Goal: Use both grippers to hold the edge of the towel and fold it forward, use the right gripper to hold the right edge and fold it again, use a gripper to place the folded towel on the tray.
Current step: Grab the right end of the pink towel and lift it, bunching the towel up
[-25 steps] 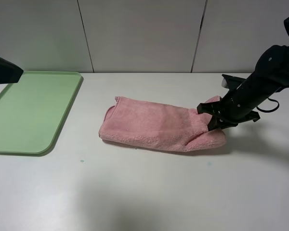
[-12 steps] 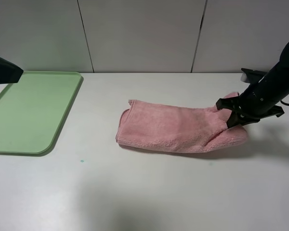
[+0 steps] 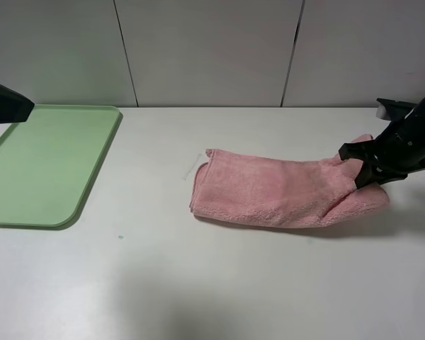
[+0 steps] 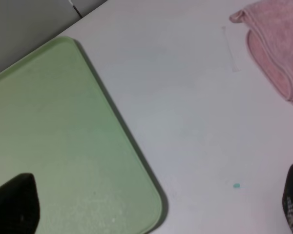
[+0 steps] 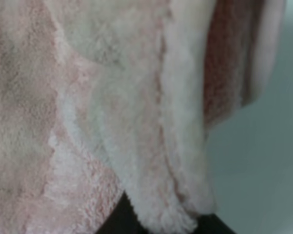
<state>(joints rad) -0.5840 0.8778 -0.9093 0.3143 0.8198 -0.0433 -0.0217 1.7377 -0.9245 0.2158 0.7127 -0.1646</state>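
Note:
The pink towel (image 3: 276, 191) lies folded in a long strip on the white table, right of centre. My right gripper (image 3: 365, 173) is shut on the towel's right end, which is lifted slightly; the right wrist view is filled with the towel's fluffy layers (image 5: 112, 97), with a dark finger (image 5: 156, 225) beneath. My left gripper (image 3: 3, 103) hangs at the far left above the green tray (image 3: 49, 163), open and empty, well away from the towel. The left wrist view shows the tray (image 4: 63, 126) and the towel's left end (image 4: 278, 58).
A grey panelled wall (image 3: 212, 49) runs behind the table. A small teal speck (image 3: 120, 236) marks the table between tray and towel. The towel's right end is near the table's right side.
My right gripper has moved to the right and dragged the towel along the table with it, away from the tray. The left arm has not moved.

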